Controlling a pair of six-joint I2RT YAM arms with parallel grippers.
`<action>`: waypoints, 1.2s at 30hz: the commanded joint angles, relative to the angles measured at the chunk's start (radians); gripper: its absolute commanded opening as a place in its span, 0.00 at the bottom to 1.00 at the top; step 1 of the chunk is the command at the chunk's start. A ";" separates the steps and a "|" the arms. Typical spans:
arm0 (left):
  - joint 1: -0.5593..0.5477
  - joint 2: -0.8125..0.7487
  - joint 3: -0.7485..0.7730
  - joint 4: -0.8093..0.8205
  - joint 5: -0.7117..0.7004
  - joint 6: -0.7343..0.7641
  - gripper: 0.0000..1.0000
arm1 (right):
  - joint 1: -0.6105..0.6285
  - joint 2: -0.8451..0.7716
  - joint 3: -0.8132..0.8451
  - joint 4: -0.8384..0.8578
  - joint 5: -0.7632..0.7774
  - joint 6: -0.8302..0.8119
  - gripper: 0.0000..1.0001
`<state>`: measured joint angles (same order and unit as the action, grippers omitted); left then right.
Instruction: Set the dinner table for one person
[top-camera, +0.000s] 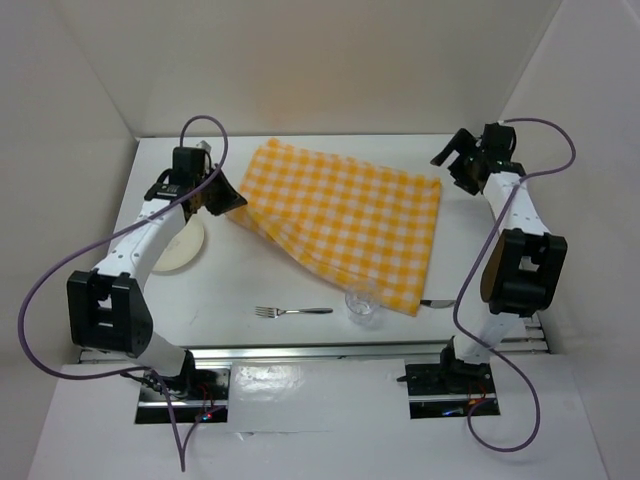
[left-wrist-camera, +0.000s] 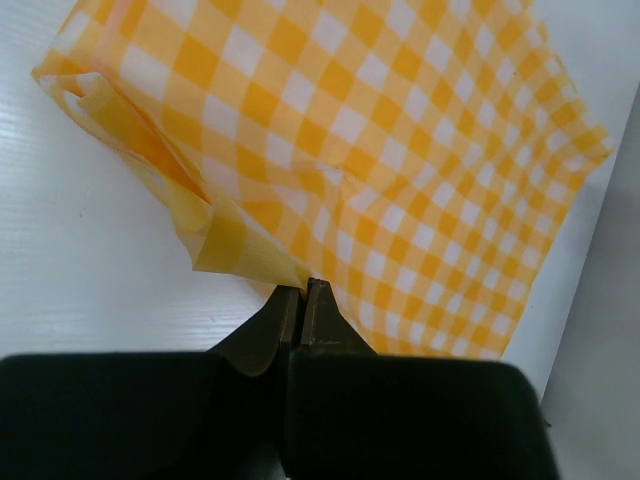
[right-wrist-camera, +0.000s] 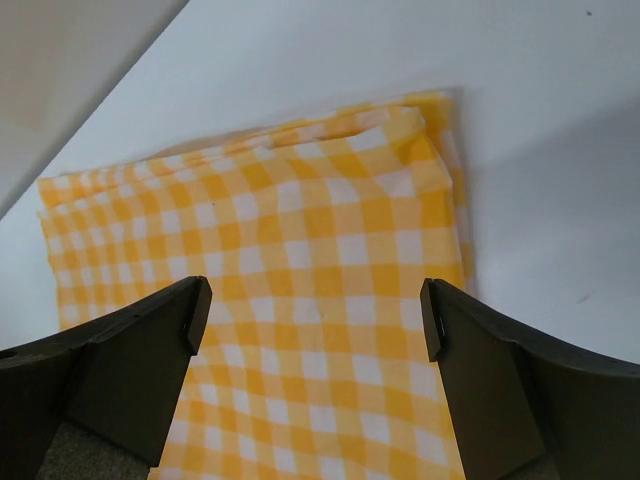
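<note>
A yellow-and-white checked cloth (top-camera: 345, 220) lies folded across the middle of the white dinner table (top-camera: 250, 290). My left gripper (top-camera: 232, 203) is shut on the cloth's left edge; in the left wrist view (left-wrist-camera: 303, 287) the jaws pinch a folded corner of the cloth (left-wrist-camera: 400, 150). My right gripper (top-camera: 452, 160) is open and empty, held above the cloth's far right corner; in the right wrist view (right-wrist-camera: 315, 315) the cloth (right-wrist-camera: 300, 280) lies below the spread fingers. A white plate (top-camera: 185, 248) sits at the left, partly under my left arm. A fork (top-camera: 292, 311) and a clear glass (top-camera: 363, 307) lie near the front edge.
A knife (top-camera: 437, 302) pokes out from under the cloth's front right corner. White walls close in the left, back and right sides. A metal rail (top-camera: 330, 352) runs along the near edge.
</note>
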<state>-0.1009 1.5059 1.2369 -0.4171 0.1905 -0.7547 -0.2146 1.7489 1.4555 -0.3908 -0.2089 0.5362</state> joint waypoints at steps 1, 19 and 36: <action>-0.022 0.028 0.055 0.017 -0.020 0.041 0.00 | 0.101 -0.080 -0.013 0.096 0.103 -0.073 1.00; -0.022 -0.073 -0.042 -0.043 -0.112 0.078 0.00 | 0.383 -0.416 -0.546 -0.183 0.399 0.327 0.97; -0.022 -0.073 -0.033 -0.065 -0.125 0.107 0.00 | 0.179 -0.526 -0.874 0.010 0.163 0.285 0.96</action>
<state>-0.1234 1.4521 1.2015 -0.4824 0.0750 -0.6765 -0.0196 1.2182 0.5961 -0.4816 0.0360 0.8406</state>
